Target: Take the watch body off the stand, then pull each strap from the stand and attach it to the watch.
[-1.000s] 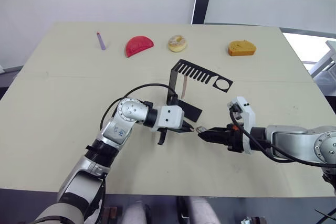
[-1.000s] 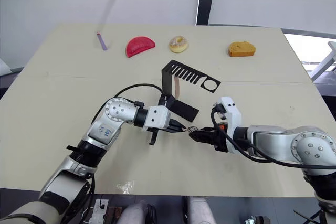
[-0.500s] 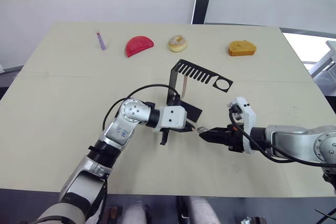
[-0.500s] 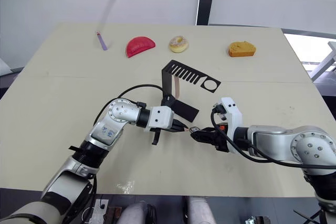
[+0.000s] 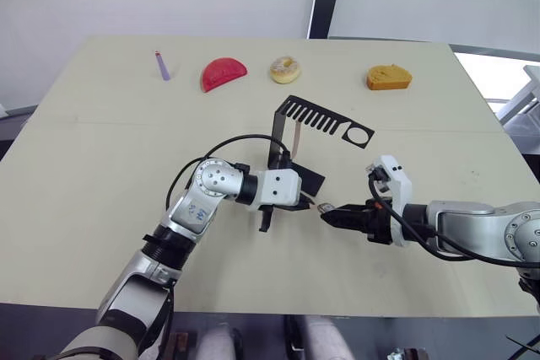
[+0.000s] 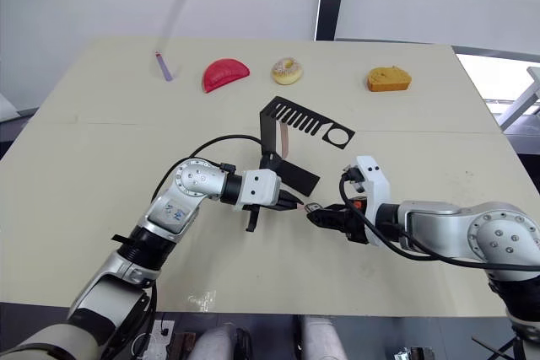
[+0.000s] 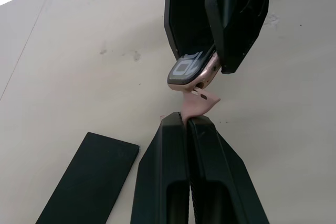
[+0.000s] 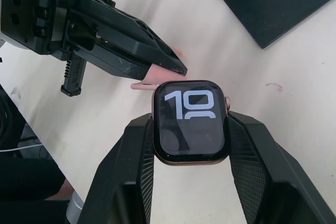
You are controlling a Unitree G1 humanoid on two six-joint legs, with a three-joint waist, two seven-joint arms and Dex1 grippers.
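Note:
The watch body (image 8: 190,121), a small black case showing white digits, sits clamped between the fingers of my right gripper (image 5: 331,213), just above the table. My left gripper (image 7: 185,121) is shut on a pale pink strap (image 7: 202,100). The strap's free end reaches the edge of the watch body (image 7: 189,69). The two grippers meet tip to tip in front of the black stand (image 5: 325,115). Another pink strap (image 5: 297,137) hangs from the stand's slotted top arm.
Along the table's far side lie a small purple stick (image 5: 162,65), a red half-round piece (image 5: 223,73), a doughnut (image 5: 285,69) and an orange piece (image 5: 388,78). The stand's flat base (image 5: 305,180) lies right behind the left gripper.
My left gripper has moved slightly to the right with the strap, closing the gap to the watch body. The right gripper has stayed in place.

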